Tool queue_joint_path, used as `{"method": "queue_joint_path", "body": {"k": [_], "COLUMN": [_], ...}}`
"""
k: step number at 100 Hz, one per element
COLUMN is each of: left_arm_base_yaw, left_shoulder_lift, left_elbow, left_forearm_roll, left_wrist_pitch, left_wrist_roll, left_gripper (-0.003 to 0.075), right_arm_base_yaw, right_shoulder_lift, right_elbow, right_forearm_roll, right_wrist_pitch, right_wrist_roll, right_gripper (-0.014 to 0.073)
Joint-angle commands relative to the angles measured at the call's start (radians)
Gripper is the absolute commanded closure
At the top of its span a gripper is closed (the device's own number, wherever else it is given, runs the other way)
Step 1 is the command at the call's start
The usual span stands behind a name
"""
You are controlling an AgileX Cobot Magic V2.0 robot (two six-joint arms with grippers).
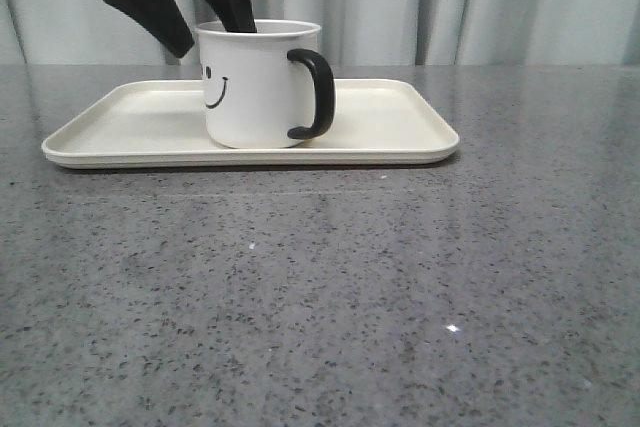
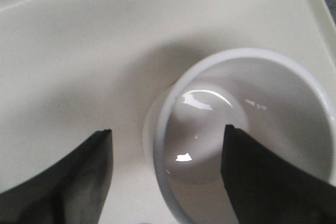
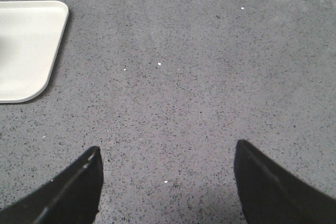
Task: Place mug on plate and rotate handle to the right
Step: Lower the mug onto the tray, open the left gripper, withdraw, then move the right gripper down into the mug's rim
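Note:
The white mug [image 1: 255, 87] with its black smiley face stands upright on the cream plate [image 1: 400, 132], at about the plate's middle. Its black handle [image 1: 320, 93] points right and slightly toward the camera. My left gripper [image 1: 212, 39] hangs over the mug's left rim, open, one finger inside the cup and the other outside it. In the left wrist view the mug [image 2: 205, 124] wall runs between the fingers of the left gripper [image 2: 167, 135] with a gap on each side, above the plate [image 2: 79, 51]; the handle is hidden there. My right gripper [image 3: 167, 153] is open over bare table.
The grey speckled tabletop [image 1: 320, 297] stretches in front of and around the plate. A pale curtain [image 1: 480, 2] hangs behind the table. The right wrist view catches two rounded corners of the plate [image 3: 26, 51] away from the right fingers.

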Motion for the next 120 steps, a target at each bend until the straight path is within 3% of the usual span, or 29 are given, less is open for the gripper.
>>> {"method": "queue_joint_path", "body": {"k": [1,41,91,120], "left_arm_base_yaw": [-0.006,0.019,0.311,0.333], "left_shoulder_lift": [-0.108,-0.366,-0.846,-1.118], "left_elbow": [-0.031,0.077,0.596,0.876], "left_forearm_roll": [-0.003,0.113,0.119,0.119], "left_wrist_pitch": [-0.056,-0.069,-0.153,-0.204], "left_wrist_roll": [0.002,0.002,0.021,0.023], "left_gripper": [0.0279,0.0279,0.0279,0.0279], "right_arm_base_yaw": [-0.008,-0.008,-0.008,-0.008], "right_shoulder_lift": [0.019,0.019,0.019,0.019], "right_elbow": [-0.025,-0.025,-0.025,-0.025], "right_forearm_roll": [-0.005,-0.005,-0.005,-0.005], "right_wrist_pitch": [-0.076,-0.072,-0.069,-0.065], "right_wrist_roll": [-0.008,-0.008,-0.008,-0.008], "right_gripper": [0.0064,0.0064,0.0064,0.0064]}}
